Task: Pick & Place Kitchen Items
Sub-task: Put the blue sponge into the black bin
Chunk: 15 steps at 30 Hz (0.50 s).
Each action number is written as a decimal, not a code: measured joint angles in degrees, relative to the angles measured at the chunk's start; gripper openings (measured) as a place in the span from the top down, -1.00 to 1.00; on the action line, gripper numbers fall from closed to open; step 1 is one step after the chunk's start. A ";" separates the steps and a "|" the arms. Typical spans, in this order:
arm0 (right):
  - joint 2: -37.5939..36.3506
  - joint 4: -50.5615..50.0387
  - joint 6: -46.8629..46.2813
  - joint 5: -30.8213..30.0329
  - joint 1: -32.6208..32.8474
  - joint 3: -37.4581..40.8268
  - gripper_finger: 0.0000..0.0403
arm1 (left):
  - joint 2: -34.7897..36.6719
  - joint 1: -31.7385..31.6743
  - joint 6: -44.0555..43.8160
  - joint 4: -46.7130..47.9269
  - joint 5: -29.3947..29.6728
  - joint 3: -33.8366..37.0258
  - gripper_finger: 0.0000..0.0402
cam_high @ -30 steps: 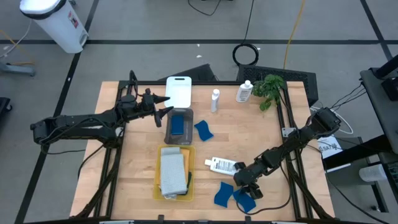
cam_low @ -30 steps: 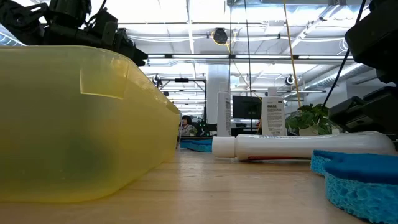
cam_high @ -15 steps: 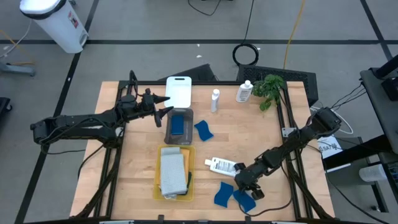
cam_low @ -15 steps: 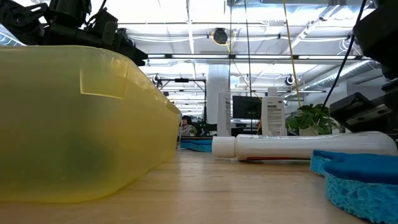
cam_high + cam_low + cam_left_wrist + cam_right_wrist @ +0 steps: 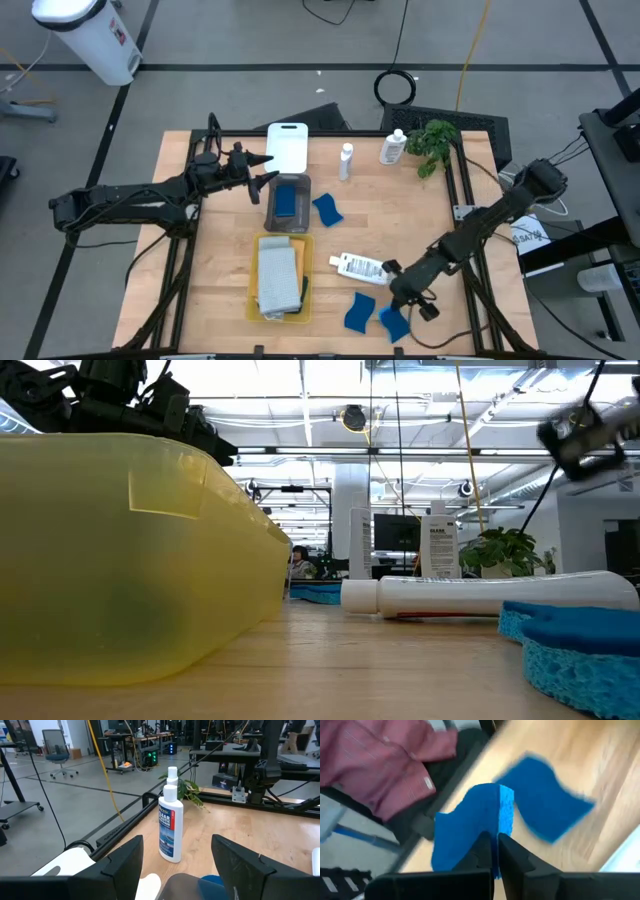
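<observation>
Right hand: the right hand (image 5: pixel 404 303) is near the front edge of the tabletop (image 5: pixel 220 290), its fingers (image 5: pixel 512 860) pinched together on the edge of 1 blue sponge (image 5: pixel 470 827), held off the wood.
Held sponge: it shows under the right hand in the high view (image 5: pixel 393 320); whether it touches the tabletop there cannot be told.
Second sponge: another blue sponge (image 5: pixel 359 312) lies flat just beside the held one, on the yellow tray's side.
Lying bottle: 1 white bottle (image 5: pixel 357 266) lies on its side between the yellow tray (image 5: pixel 252 290) and the right hand.
Left hand: the left hand (image 5: pixel 262 168) hangs over the back of the tabletop beside the white tray (image 5: pixel 287 146), fingers (image 5: pixel 125 865) apart and gripping nothing.
Upright bottles: 2 white bottles stand at the back, a capped bottle (image 5: pixel 346 161) and a second bottle (image 5: pixel 393 147) next to the green plant (image 5: pixel 432 143).
Grey tray: the grey tray (image 5: pixel 272 205) holds 1 blue sponge (image 5: pixel 288 201); a further sponge (image 5: pixel 327 209) lies just beside it.
Yellow tray: a pale grey folded cloth (image 5: pixel 277 279) lies inside.
</observation>
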<state>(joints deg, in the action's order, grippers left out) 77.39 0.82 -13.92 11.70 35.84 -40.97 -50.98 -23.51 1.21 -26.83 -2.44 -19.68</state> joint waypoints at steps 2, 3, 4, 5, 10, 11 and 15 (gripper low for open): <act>-3.26 -0.07 1.23 -1.85 0.40 -0.02 1.00 | 0.00 0.01 0.00 0.00 -0.02 0.00 -0.19; -4.85 -0.05 1.90 -3.21 0.52 -0.02 1.00 | 0.00 0.01 0.00 -0.01 0.00 0.00 -0.19; -6.35 0.03 2.76 -4.81 0.72 -0.02 1.00 | 0.00 0.01 0.00 -0.20 0.00 0.00 -0.19; -7.79 0.01 3.93 -6.58 0.92 -0.02 1.00 | 0.00 0.01 0.00 -0.60 0.00 0.00 -0.19; -14.36 -0.16 12.52 -19.15 1.59 -0.02 1.00 | 0.02 0.00 0.83 -1.12 0.00 0.00 -0.19; -15.43 -0.16 14.88 -22.73 1.52 -0.02 1.00 | 0.02 0.02 1.29 -1.25 0.00 0.00 -0.19; -17.49 0.48 22.89 -39.55 0.24 -0.11 1.00 | 0.00 0.44 -0.85 -1.37 -0.46 0.00 -0.19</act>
<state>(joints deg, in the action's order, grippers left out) 59.90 1.31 8.97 -27.85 36.08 -41.08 -50.98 -23.07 0.36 -28.20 -2.90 -19.68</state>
